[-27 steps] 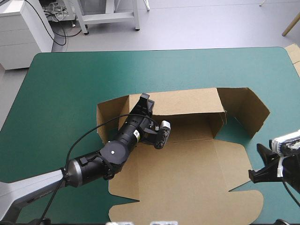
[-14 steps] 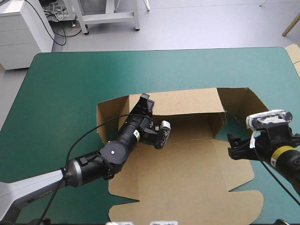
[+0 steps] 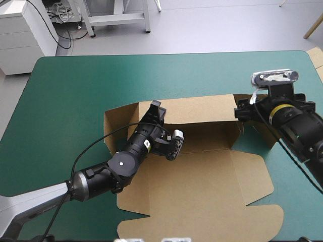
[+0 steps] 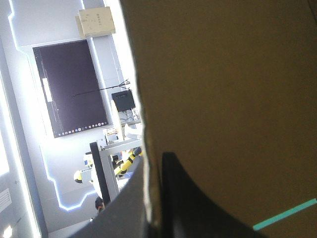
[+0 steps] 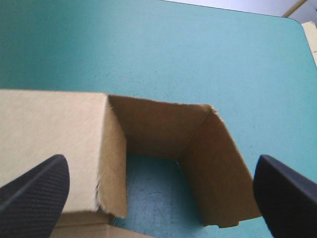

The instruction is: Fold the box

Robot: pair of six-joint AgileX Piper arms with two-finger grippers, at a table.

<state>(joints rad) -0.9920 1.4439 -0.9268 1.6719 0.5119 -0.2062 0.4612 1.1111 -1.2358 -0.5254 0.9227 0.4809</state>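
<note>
- High view: the brown box (image 3: 202,196) is seen lying open on the teal-green tabletop (image 3: 75,85), with its big flat lid (image 3: 192,217) at the near edge.
- Past the lid, the back wall (image 3: 202,108) is stood up.
- The left hand (image 3: 155,107) is closed on the top edge of the back wall, near its left end. In the left wrist view the board is pinched between the black fingers (image 4: 188,198).
- The right hand (image 3: 241,112) is held wide open just beside the wall's right end, and nothing is held in it.
- In the right wrist view, a bent side flap (image 5: 213,168) is seen between the spread fingers.
- Teal-green cover is seen beyond the box.
</note>
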